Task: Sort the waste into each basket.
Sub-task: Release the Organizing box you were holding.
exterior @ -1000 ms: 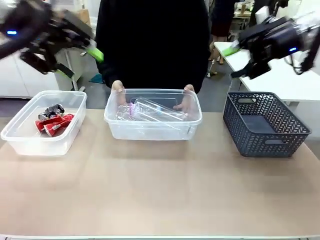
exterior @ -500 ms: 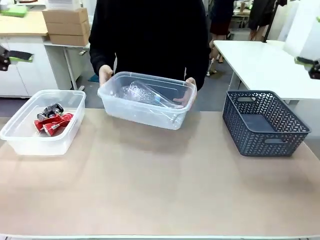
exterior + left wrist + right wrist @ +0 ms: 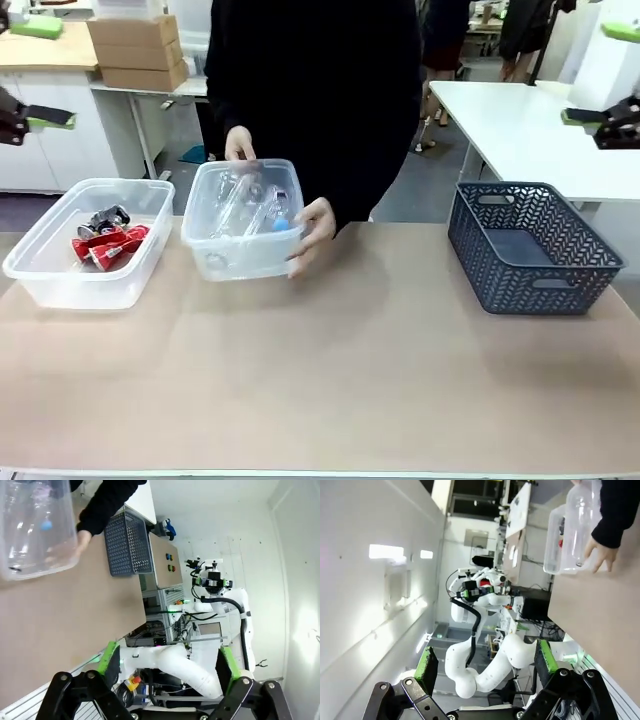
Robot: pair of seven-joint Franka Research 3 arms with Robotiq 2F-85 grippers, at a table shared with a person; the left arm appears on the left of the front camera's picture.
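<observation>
A person's hands hold a clear tub of clear plastic bottles; a blue cap shows inside it. It stands end-on beside a second clear tub, which holds crushed red cans and a dark can. My left gripper is open and empty, far from the bottle tub. A green pad of it shows at the left edge of the front view. My right gripper is also open and empty; its pad shows at the right edge.
A dark grey lattice basket stands on the table's right side. A white table lies behind it. The person stands at the far edge. The near half of the tan tabletop is bare.
The person lifted the bottle tub, turned it end-on and brought it left beside the can tub. Both arms pulled back from over the table to the picture's edges.
</observation>
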